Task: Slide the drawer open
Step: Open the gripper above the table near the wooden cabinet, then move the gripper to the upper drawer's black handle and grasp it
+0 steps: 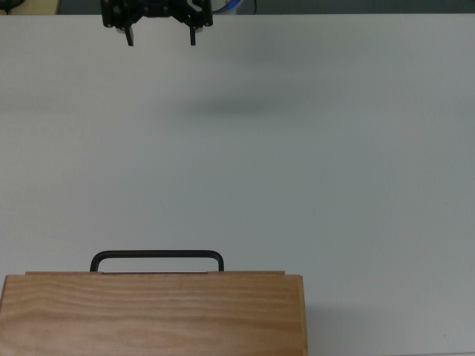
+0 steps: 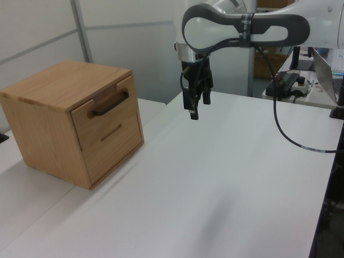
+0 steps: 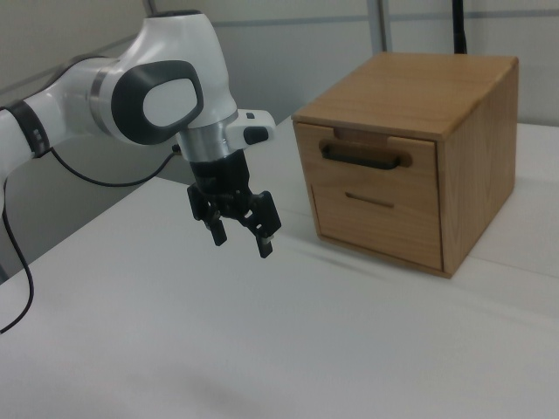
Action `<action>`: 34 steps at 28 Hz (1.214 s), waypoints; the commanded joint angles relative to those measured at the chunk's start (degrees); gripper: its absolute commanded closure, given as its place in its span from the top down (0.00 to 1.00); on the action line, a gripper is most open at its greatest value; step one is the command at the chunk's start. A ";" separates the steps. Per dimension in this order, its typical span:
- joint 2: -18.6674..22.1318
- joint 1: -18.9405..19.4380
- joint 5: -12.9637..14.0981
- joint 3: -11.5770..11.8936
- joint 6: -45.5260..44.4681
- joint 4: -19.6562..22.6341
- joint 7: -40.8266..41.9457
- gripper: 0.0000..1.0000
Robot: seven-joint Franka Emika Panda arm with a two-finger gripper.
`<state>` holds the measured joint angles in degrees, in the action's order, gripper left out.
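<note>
The drawer [image 3: 377, 161] occupies the upper part of the cabinet [image 3: 476, 166] front and sits pushed in, its front panel level with the cabinet face. A thin black bar handle [image 3: 365, 155] runs across the panel just below a shallow notch in the cabinet's top edge. In the top view the drawer front is hidden beneath the grained cabinet top; only the handle [image 1: 156, 259] projects past the edge, and the cabinet [image 1: 152, 315] is cut off by the bottom border. The drawer interior is not visible in any view. Below the drawer, a second front panel [image 3: 376, 223] carries a short thin groove.

The cabinet stands on a white tabletop [image 3: 218, 349]. In the left view the drawer [image 2: 105, 110] faces toward the left view's right.

The claw [image 3: 243, 236] hangs above the tabletop, well apart from the drawer front and touching nothing. Its two fingers point downward, spread wide with a clear gap between them, holding nothing. In the top view the claw [image 1: 161, 37] appears at the upper border, with the arm above it cut off. The arm [image 2: 242, 27] is white with dark joint sections.
</note>
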<state>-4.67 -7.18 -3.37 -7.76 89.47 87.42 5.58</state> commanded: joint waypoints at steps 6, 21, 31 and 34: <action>-0.86 -0.03 -0.77 0.38 -0.70 -1.55 -14.43 1.00; -1.65 0.06 0.29 0.20 -1.05 -1.55 -55.56 1.00; -3.15 -0.21 0.73 0.29 1.13 -2.17 -81.41 1.00; -3.15 -0.29 0.99 0.55 5.86 -2.17 -90.70 1.00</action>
<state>-7.09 -7.24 -3.40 -7.55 90.89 86.64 -72.97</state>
